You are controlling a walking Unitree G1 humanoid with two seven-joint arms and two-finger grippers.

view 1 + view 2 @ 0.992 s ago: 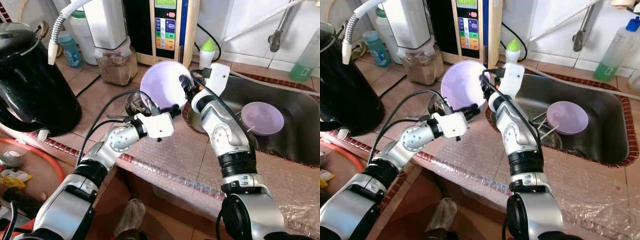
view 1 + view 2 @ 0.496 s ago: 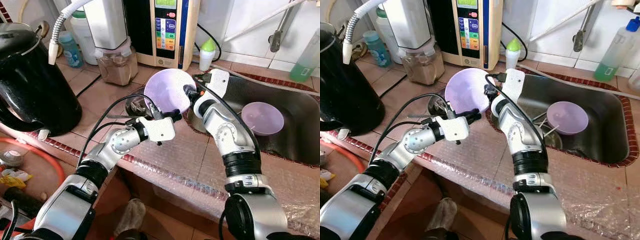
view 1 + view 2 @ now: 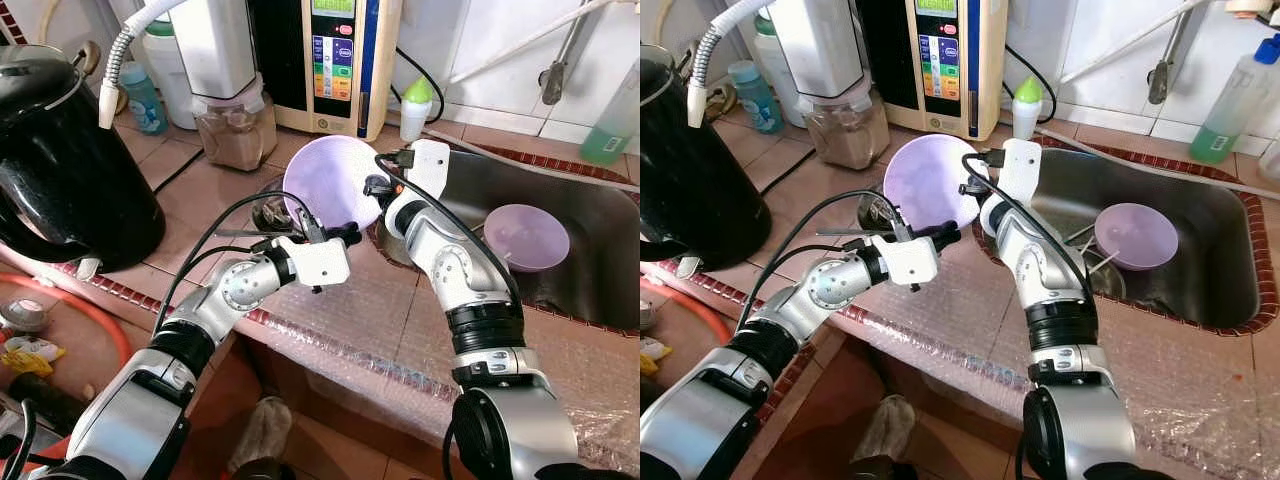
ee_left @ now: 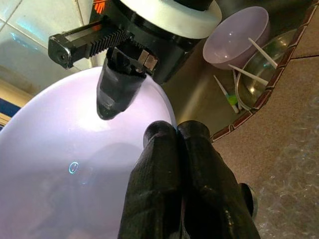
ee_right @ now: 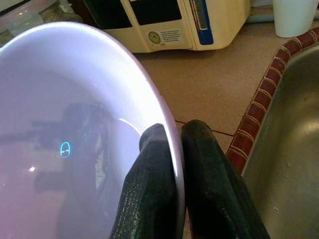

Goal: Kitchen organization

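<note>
A pale purple bowl (image 3: 325,175) is held tilted above the brown counter, left of the sink. My right gripper (image 3: 372,186) is shut on its right rim; in the right wrist view the rim (image 5: 172,144) runs between the two fingers. My left gripper (image 3: 345,232) is at the bowl's lower rim, fingers pressed together with nothing between them. A second purple bowl (image 3: 525,235) lies in the steel sink (image 3: 600,290) with thin sticks beside it.
A black kettle (image 3: 60,160) stands at the left. At the back are a water purifier (image 3: 335,60), a jar (image 3: 235,130), a white bottle with a green cap (image 3: 415,105) and a green bottle (image 3: 612,130). A metal bowl (image 3: 270,212) sits under the held bowl.
The held bowl has come down a little and shifted slightly toward the sink and back. Both grippers moved with it and stayed shut.
</note>
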